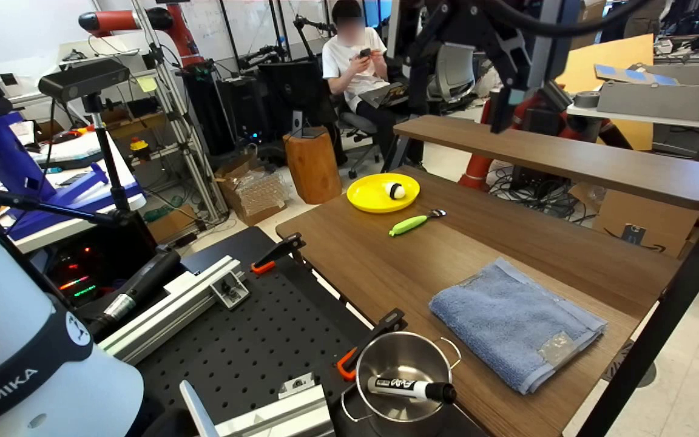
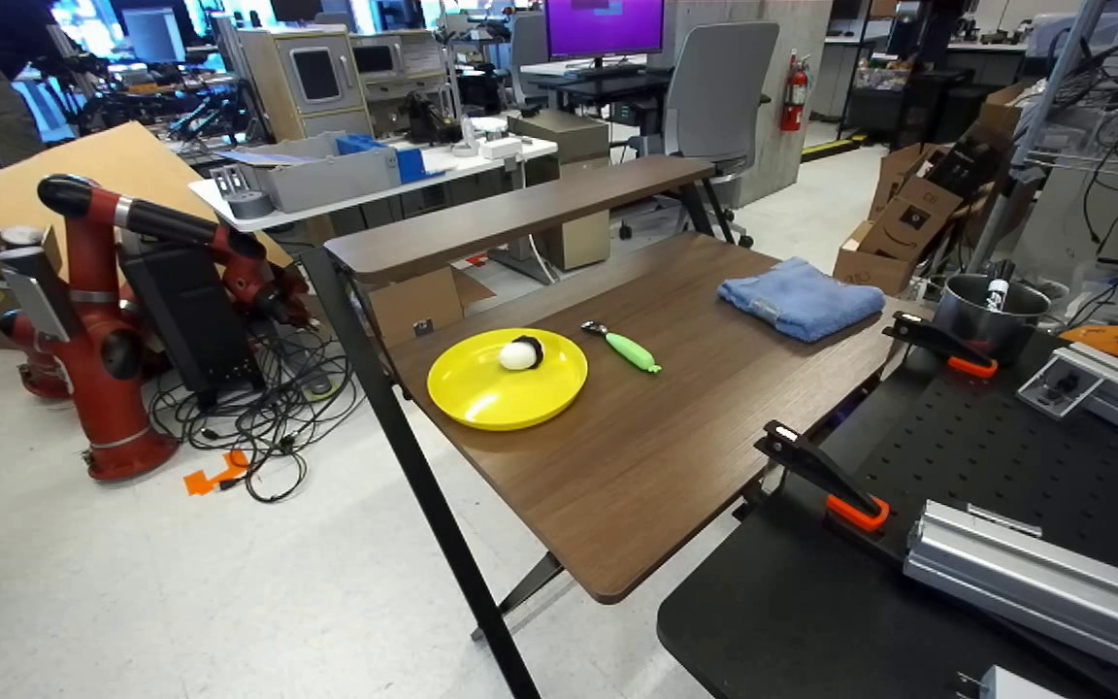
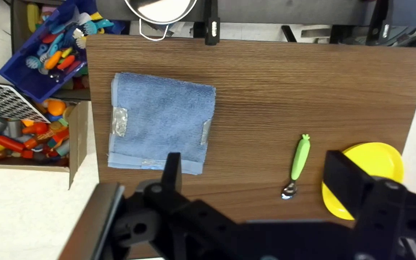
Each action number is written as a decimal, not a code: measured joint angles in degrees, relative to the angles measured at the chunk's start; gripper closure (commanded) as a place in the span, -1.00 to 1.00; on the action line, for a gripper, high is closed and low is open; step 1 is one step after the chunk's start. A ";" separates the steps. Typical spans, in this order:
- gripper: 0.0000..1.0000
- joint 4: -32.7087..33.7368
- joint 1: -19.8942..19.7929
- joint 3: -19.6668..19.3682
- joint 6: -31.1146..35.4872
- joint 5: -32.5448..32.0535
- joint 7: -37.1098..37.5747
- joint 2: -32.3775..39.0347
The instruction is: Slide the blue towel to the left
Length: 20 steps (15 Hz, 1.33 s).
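- Sitting past the left edge of the desk (image 3: 247, 90) in the wrist view are a blue bin (image 3: 31, 86) and, lower down, a cardboard box (image 3: 79, 137).
- Next comes the blue towel (image 3: 161, 115), folded and lying flat near that left edge, with a narrow strip of wood between. A somewhat broader strip parts it from the top edge.
- Just past the top edge, toward the top-left corner, is a metal pot (image 3: 161, 22) whose wire handle reaches over the wood; in an exterior view a marker (image 1: 407, 388) leans in it.
- Two black clamps (image 3: 212, 27) sit along the same edge. Opposite, in both exterior views, a raised shelf (image 1: 568, 158) follows the other long edge.
- The gripper (image 3: 253, 155) hangs above the desk, apart from the towel, its fingers (image 3: 173, 169) spread wide.
- Right of the middle lies a green-handled utensil (image 3: 300, 157); between it and the towel runs a wide stretch of open wood.
- By the right edge, a yellow plate (image 3: 381, 159) shows partly behind a finger; both exterior views show a white, black-banded item (image 2: 518, 355) on it.
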 measured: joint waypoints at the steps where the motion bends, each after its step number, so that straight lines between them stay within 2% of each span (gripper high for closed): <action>1: -1.00 1.06 -0.81 -0.06 0.88 0.63 -0.05 2.40; 7: -1.00 8.29 -5.26 0.33 4.05 4.63 -0.07 16.15; 11: -1.00 11.62 -7.60 1.99 7.34 5.63 0.43 23.99; 20: -1.00 18.24 -9.87 6.46 11.26 5.53 5.30 38.32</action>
